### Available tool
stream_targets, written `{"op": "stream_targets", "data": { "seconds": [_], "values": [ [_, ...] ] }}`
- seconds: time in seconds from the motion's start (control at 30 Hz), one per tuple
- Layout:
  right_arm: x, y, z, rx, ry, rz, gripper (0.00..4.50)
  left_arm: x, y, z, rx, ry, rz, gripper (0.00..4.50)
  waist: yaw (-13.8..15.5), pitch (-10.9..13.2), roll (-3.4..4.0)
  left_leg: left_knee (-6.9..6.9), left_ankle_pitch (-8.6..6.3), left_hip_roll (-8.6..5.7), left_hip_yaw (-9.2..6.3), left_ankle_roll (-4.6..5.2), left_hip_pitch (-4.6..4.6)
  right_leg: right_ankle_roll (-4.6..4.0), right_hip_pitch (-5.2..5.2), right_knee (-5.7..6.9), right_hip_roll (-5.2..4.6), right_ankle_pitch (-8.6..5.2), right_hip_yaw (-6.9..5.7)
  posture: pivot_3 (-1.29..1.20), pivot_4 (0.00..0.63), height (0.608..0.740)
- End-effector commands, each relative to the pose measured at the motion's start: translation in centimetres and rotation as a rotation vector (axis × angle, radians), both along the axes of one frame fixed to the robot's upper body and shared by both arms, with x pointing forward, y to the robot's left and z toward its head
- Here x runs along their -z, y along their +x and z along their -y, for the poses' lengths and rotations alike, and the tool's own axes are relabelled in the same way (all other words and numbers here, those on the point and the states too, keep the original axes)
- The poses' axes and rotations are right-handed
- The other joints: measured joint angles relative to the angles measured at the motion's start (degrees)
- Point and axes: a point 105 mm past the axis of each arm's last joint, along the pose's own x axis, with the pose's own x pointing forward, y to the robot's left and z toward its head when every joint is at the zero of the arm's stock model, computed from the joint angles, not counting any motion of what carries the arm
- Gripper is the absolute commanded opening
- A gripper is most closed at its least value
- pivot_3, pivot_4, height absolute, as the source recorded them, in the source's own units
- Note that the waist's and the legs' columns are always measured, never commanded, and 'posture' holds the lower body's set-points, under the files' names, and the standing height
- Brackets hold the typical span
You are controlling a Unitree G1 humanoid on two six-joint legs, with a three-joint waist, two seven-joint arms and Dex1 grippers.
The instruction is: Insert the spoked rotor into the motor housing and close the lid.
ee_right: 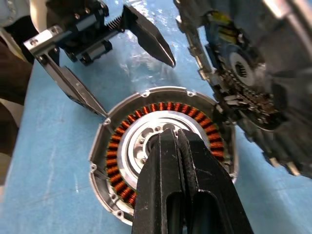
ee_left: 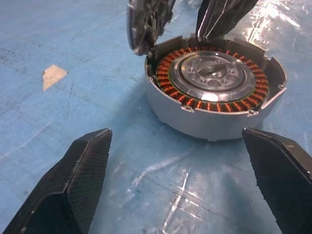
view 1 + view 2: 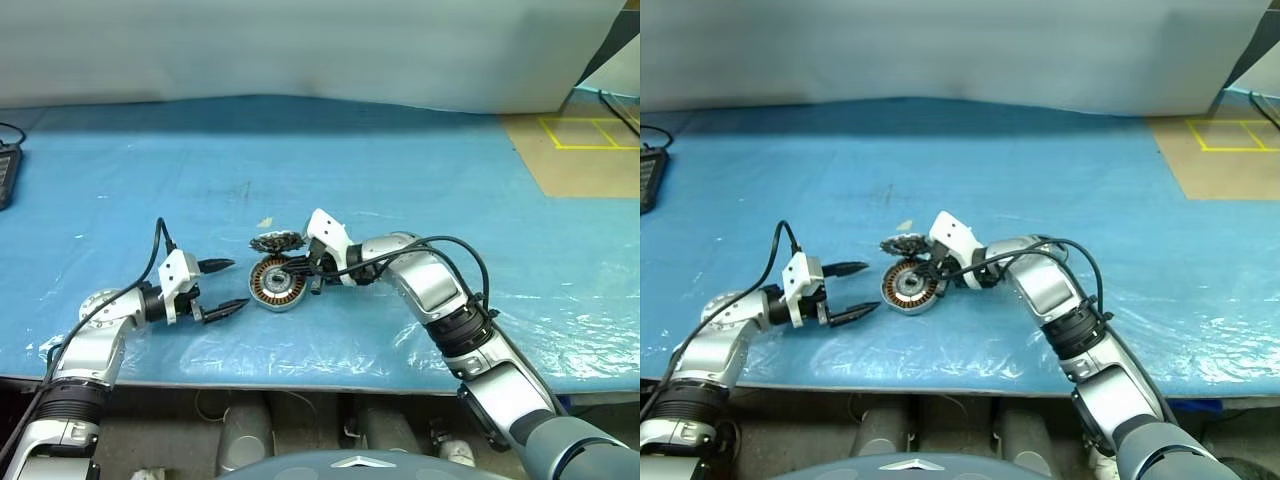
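We found right gripper (image 1: 178, 141) fully closed, empty, tips over motor housing (image 3: 277, 284) centre, probably seating internals. Lid (image 3: 276, 241) leaned just behind. Left gripper (image 3: 225, 286) gaped wide, empty, beside housing, seemingly ready to steady it.

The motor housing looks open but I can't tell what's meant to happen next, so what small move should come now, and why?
Probably lift the shut right gripper clear of the motor housing. Its fingers sit over the housing's centre, holding nothing, and block the opening. A toothed disc leans beside the housing, and the open left gripper waits nearby.
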Motion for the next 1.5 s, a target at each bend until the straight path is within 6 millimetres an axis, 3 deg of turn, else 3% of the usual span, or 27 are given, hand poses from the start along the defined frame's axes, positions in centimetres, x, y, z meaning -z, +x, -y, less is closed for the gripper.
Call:
{"op": "stream_targets", "data": {
  "seconds": [0.03, 0.43, 1.0, 1.33, 1.5],
  "values": [
    [-1.9, -0.7, -0.9, -0.057, 0.048, 0.025, 0.06, -0.9, 0.1, -0.2, 0.003, 0.007, 0.034, 4.50, 0.00, 0.00, 0.00, 0.00, 0.00, 0.00, 0.00, -0.01, 0.00, 0.00, 0.00, 0.00, 0.00, 0.00, 0.00, 0.00, 0.150, 0.740],
    [-0.9, -1.1, -1.5, -0.070, 0.056, -0.048, 0.06, -0.9, 0.0, -0.3, -0.003, 0.009, 0.032, 4.50, -0.02, 0.00, 0.00, 0.00, 0.01, 0.00, 0.00, -0.01, 0.00, 0.00, 0.00, 0.00, 0.00, 0.00, 0.00, 0.00, 0.150, 0.740],
    [2.1, -1.2, -1.8, -0.063, 0.013, -0.130, 0.06, -0.8, -0.4, -0.5, -0.016, 0.012, 0.030, 4.50, -0.05, 0.00, 0.00, 0.00, 0.01, 0.00, 0.00, -0.02, 0.03, 0.00, 0.00, 0.01, 0.00, 0.00, 0.00, 0.00, 0.150, 0.740],
    [-0.9, -1.2, -1.5, -0.106, 0.072, -0.062, 0.06, -0.8, -0.3, -0.6, -0.014, 0.015, 0.032, 4.50, -0.04, 0.00, 0.00, 0.00, 0.01, 0.00, 0.00, -0.01, 0.01, 0.00, 0.01, 0.01, 0.00, 0.00, 0.00, 0.00, 0.150, 0.740],
    [-0.7, -0.7, -1.7, -0.082, 0.064, -0.044, 0.06, -0.9, -0.2, -0.5, -0.011, 0.015, 0.033, 4.50, -0.05, 0.00, 0.00, 0.00, 0.01, 0.01, 0.01, -0.01, 0.02, 0.00, 0.00, 0.01, 0.00, 0.00, 0.00, 0.00, 0.150, 0.740]
  ]
}}
